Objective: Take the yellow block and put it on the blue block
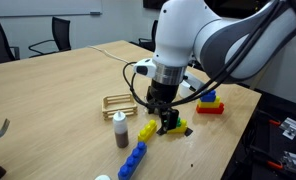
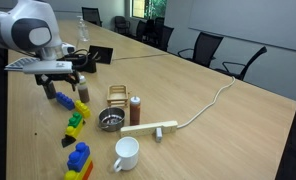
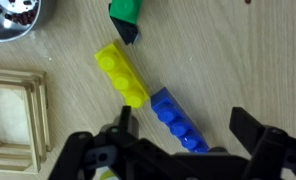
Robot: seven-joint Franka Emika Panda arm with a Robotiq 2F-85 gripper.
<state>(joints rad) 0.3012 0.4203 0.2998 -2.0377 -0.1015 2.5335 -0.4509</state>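
Observation:
The yellow block (image 3: 121, 75) lies flat on the wooden table, end to end with the blue block (image 3: 178, 120). Both also show in an exterior view, the yellow block (image 1: 147, 130) beside the blue block (image 1: 134, 160). My gripper (image 3: 185, 135) is open and empty. It hangs above the table with its fingers either side of the blue block's near end. In both exterior views my gripper (image 1: 167, 120) (image 2: 56, 88) points straight down just above the row of blocks. A green block (image 3: 125, 12) lies beyond the yellow one.
A wooden rack (image 3: 13, 110), a metal pot (image 3: 13, 15), a brown bottle (image 1: 121, 130) and a white mug (image 2: 126, 152) stand close by. A red, yellow and blue block stack (image 1: 210, 103) sits near the table edge. A white power strip (image 2: 148, 128) lies near a cable.

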